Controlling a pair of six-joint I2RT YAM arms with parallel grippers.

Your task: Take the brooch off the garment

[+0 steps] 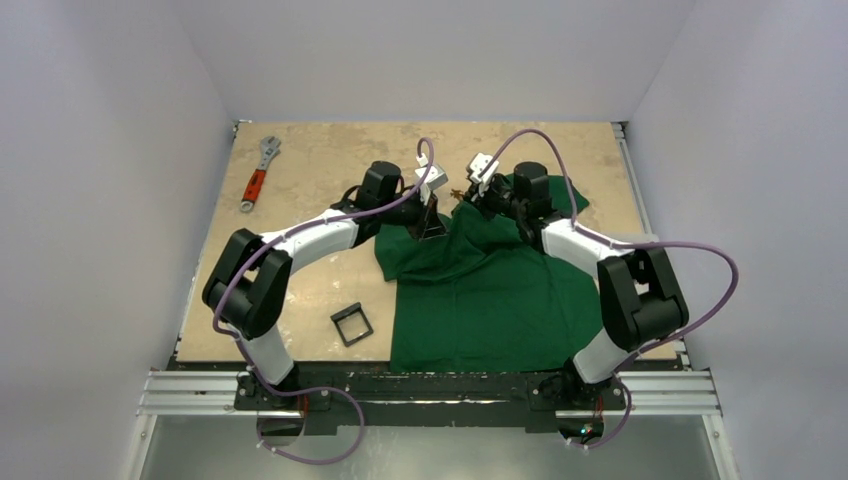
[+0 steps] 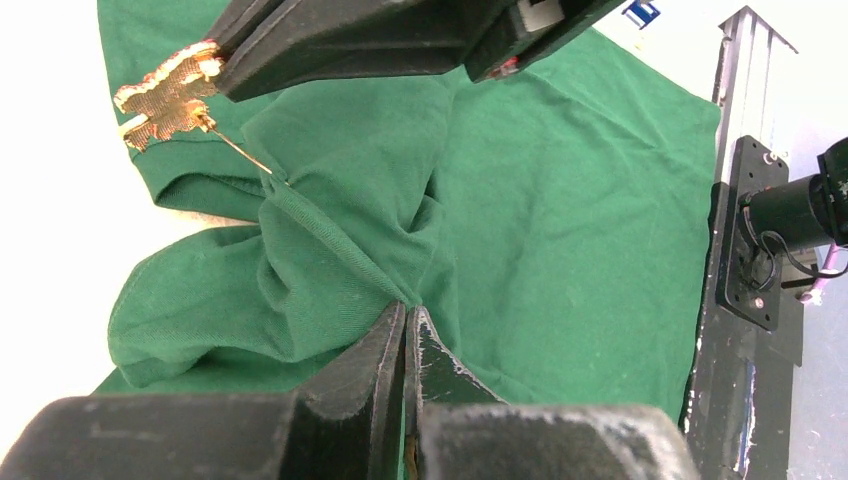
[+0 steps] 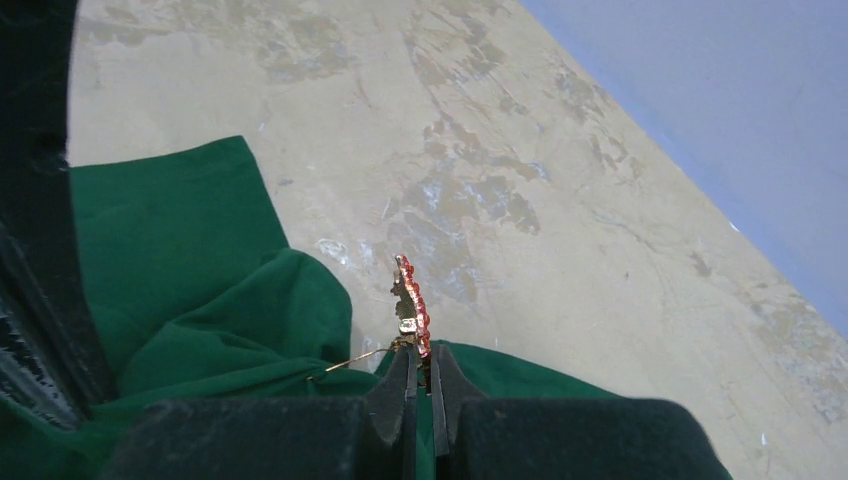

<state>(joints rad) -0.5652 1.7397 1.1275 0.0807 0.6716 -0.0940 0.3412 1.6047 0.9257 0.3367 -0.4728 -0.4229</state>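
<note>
The garment (image 1: 490, 290) is a dark green T-shirt spread over the middle and right of the table. My left gripper (image 2: 411, 312) is shut on a raised fold of its cloth (image 2: 330, 250). The brooch (image 3: 411, 300) is a small red jagged leaf with a gold back (image 2: 165, 100). It stands edge-on in my right gripper (image 3: 421, 358), which is shut on its lower end. Its thin pin (image 2: 240, 150) still runs into the cloth ridge. In the top view both grippers meet at the shirt's far edge, the left (image 1: 432, 218) beside the right (image 1: 468, 193).
A red-handled wrench (image 1: 258, 177) lies at the far left of the table. A small black square frame (image 1: 351, 324) sits near the front, left of the shirt. The metal rail (image 1: 430, 392) with the arm bases runs along the near edge.
</note>
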